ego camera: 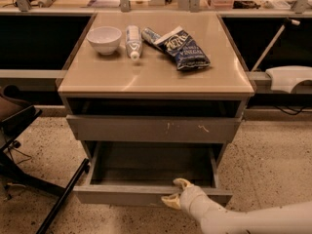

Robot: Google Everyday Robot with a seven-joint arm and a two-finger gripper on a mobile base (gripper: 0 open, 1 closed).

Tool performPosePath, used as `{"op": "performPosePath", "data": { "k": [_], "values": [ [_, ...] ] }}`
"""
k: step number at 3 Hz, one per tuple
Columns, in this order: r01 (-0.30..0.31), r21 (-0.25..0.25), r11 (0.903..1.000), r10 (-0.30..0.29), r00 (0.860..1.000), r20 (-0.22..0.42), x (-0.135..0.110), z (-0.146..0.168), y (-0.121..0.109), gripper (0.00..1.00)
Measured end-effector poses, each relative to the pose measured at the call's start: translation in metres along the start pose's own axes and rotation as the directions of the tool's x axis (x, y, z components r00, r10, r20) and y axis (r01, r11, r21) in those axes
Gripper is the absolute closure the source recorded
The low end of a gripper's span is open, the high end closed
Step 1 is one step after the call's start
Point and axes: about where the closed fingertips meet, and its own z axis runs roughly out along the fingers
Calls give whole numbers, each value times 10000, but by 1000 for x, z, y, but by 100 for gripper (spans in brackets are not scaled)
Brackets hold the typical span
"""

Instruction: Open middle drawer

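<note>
The middle drawer [122,195] is pulled well out at the bottom of the grey cabinet, its grey box interior [151,162] showing and empty. My gripper [173,193] is at the drawer front's top edge, right of centre. One pale finger [181,182] lies inside the drawer and the other [169,203] on the outer face, pinching the front panel. My white arm [253,221] comes in from the lower right. Above it, the grey drawer front with pale scratch marks [156,129] stands slightly out.
On the cabinet top [156,74] are a white bowl [104,38], a white tube [132,40] and a blue snack bag [183,48]. A black chair base [29,169] stands at the left on the speckled floor. A white object [290,77] sits at the right.
</note>
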Motion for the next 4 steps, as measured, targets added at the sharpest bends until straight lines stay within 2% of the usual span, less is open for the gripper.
{"op": "performPosePath", "data": {
  "k": [2, 3, 4],
  "values": [
    [-3, 1, 10000, 3, 10000, 4, -6, -5, -1, 100],
    [332, -440, 9985, -344, 9990, -272, -1, -4, 6, 100],
    [336, -439, 9985, -348, 9990, -269, -3, -6, 6, 100]
  ]
}}
